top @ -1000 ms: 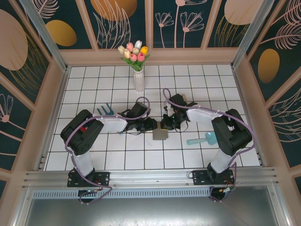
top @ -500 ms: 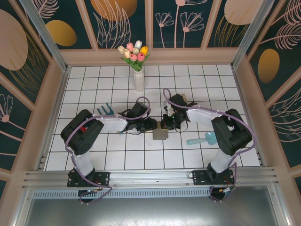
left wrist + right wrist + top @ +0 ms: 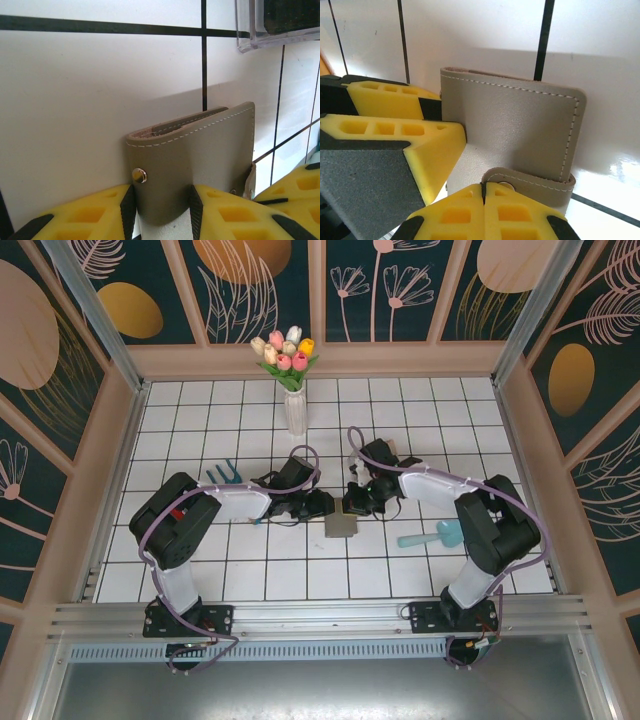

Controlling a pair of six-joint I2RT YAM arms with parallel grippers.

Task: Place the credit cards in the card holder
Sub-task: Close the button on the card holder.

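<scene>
Right elbow (image 3: 497,525) shifted; left claw (image 3: 160,205) and right claw (image 3: 484,187) grip shut card holder (image 3: 515,130).

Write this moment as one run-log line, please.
left gripper: shut on card holder | right gripper: shut at clasp tab | card holder: folded

Card holder (image 3: 200,165): grey leather-look skin, matt, fine grain. Pale thread stitching along edges. Inner edge at fold rougher, fibrous.
Snap stud (image 3: 139,175): shiny metal.
Left gripper fingers (image 3: 95,215): yellow moulded plastic, matt, pocketed surface. Inner pads (image 3: 127,207) black, dull, rubbery look.
Right gripper fingers (image 3: 515,220): same yellow matt plastic.
Tabletop (image 3: 75,100): white tile, smooth, glossy, light reflections on it; dark grout lines.
Rack (image 3: 280,25): clear hard plastic, glossy.
Front rail (image 3: 320,615): bare metal, satin finish.
Vase (image 3: 295,412): white, glossy.
</scene>
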